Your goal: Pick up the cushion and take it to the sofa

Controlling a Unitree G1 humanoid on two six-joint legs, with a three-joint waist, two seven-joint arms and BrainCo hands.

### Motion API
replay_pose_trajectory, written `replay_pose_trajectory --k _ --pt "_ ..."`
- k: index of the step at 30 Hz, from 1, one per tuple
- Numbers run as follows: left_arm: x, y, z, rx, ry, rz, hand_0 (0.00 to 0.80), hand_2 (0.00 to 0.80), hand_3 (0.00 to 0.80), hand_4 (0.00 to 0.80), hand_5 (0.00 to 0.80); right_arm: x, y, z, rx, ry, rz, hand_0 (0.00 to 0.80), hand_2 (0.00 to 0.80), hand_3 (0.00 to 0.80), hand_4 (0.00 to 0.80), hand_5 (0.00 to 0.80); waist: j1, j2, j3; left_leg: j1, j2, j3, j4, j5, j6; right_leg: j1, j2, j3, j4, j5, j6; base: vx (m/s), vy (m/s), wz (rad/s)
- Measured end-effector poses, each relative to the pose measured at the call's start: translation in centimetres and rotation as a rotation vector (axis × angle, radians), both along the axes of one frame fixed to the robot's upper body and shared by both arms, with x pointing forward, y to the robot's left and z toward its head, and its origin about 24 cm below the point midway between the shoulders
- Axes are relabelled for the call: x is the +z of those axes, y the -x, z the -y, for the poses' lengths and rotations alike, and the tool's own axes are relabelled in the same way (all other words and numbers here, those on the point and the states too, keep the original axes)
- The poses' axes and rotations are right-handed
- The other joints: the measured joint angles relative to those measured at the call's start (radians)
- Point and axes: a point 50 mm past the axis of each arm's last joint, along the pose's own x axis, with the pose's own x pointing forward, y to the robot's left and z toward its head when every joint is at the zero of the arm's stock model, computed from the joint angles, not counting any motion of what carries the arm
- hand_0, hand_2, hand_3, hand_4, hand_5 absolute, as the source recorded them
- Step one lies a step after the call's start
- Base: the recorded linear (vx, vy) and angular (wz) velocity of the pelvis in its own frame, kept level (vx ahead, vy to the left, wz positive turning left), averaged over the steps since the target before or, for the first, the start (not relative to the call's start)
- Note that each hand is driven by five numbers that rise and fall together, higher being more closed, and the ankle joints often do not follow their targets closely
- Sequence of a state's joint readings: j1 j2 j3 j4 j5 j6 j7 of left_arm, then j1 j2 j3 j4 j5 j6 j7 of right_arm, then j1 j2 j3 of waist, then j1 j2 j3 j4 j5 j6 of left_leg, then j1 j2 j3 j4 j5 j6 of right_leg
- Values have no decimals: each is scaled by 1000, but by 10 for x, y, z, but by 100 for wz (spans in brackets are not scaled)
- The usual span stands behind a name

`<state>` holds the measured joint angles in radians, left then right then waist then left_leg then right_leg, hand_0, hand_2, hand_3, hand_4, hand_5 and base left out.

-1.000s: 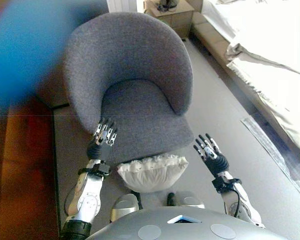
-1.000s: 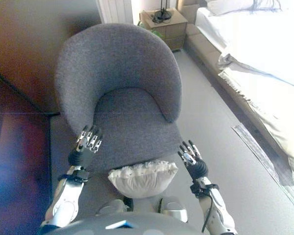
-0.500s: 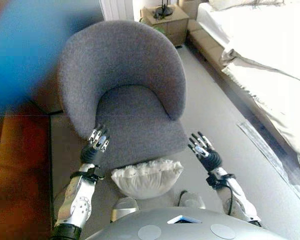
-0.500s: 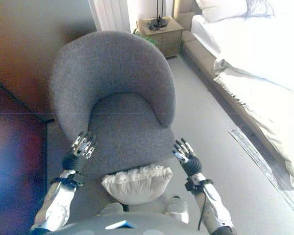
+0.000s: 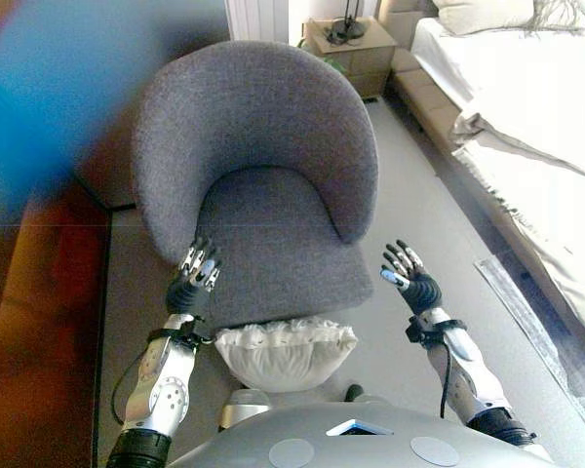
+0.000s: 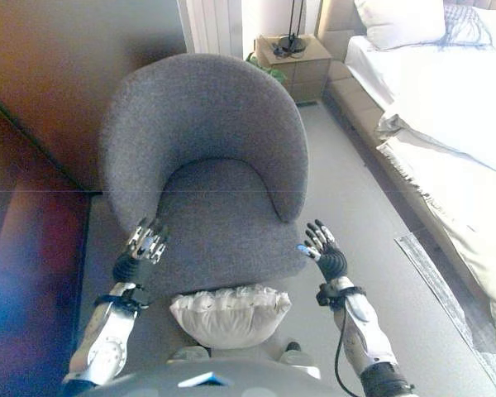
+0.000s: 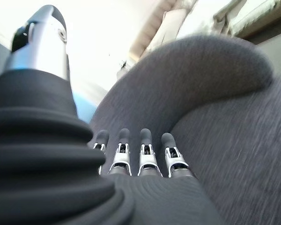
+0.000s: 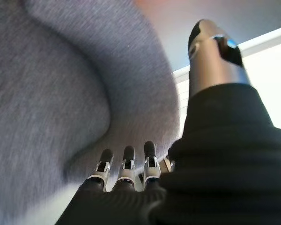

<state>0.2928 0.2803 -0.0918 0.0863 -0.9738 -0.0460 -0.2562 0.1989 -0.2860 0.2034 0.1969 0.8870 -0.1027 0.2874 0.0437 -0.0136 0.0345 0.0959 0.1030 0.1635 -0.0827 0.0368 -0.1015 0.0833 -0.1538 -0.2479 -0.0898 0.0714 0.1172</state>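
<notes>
A cream frilled cushion (image 5: pixel 287 351) lies at the front edge of the grey tub chair (image 5: pixel 263 185), close to my body. My left hand (image 5: pixel 196 276) hovers over the seat's front left, fingers straight and holding nothing. My right hand (image 5: pixel 409 281) is raised beside the seat's front right corner, over the floor, fingers spread and empty. Neither hand touches the cushion (image 6: pixel 229 313). Both wrist views show straight fingers (image 7: pixel 145 157) with the chair's grey fabric (image 8: pixel 61 93) beyond them.
A bed with white linen (image 5: pixel 536 127) runs along the right. A wooden nightstand (image 5: pixel 351 44) with a lamp base stands behind the chair. A dark wooden wall (image 6: pixel 41 107) and reddish upright panel stand to the left. Grey carpet (image 5: pixel 439 214) separates chair and bed.
The camera has shifted, so the whole scene has slid. My right hand has risen slightly beside the seat corner. The cushion has not moved and both hands stay open.
</notes>
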Motion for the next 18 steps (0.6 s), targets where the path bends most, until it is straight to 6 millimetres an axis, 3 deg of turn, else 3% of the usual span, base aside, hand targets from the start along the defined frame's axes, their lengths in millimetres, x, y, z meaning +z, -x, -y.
replay_pose_trajectory --k 4,6,9,18 --pt "0 6 48 -205 677 85 0 0 0 0 0 3 7 -41 208 -612 95 0 0 0 0 0 0 12 4 18 -4 0 -4 1 2 19 -8 -3 0 -1 6 59 7 3" --pt "8 6 70 -271 879 161 0 0 0 0 0 14 5 -61 265 -833 167 0 0 0 0 0 -1 15 3 17 -4 1 -5 0 2 20 -9 -4 0 -2 7 28 3 0" --pt "13 6 80 -295 939 219 0 0 0 0 0 22 1 -68 270 -910 212 0 0 0 0 0 -3 18 -1 19 -3 2 -6 0 2 23 -8 -3 0 -3 8 0 0 0" --pt "12 6 62 -235 897 252 0 0 0 0 0 15 16 -55 297 -896 227 0 0 0 0 0 -2 16 -9 17 -3 4 -5 0 2 21 -7 2 0 -1 6 0 0 0"
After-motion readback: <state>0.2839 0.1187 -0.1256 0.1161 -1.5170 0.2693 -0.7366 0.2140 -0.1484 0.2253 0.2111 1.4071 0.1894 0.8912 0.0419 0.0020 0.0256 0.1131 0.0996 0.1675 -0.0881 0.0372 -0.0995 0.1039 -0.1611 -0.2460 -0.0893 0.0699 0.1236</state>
